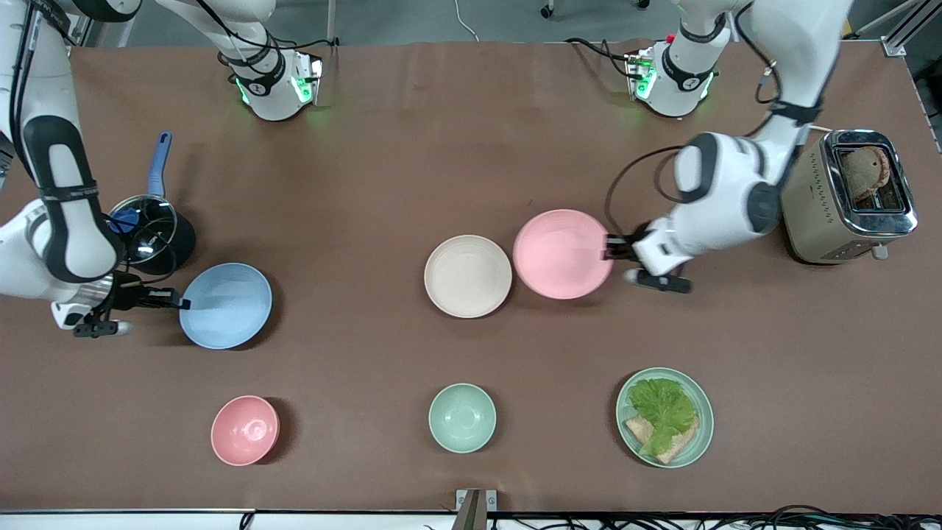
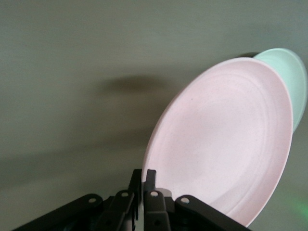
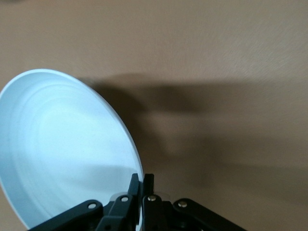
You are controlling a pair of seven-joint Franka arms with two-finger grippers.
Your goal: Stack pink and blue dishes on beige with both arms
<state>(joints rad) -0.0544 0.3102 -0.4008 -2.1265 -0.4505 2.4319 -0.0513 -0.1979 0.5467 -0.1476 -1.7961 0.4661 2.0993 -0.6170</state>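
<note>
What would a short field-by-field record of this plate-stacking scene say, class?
left end effector: shut on pink plate rim
right end effector: shut on blue plate rim
beige plate: on the table, nothing stacked on it
pink plate position: beside beige plate, toward the left arm's end
blue plate position: toward the right arm's end, apart from beige plate
</note>
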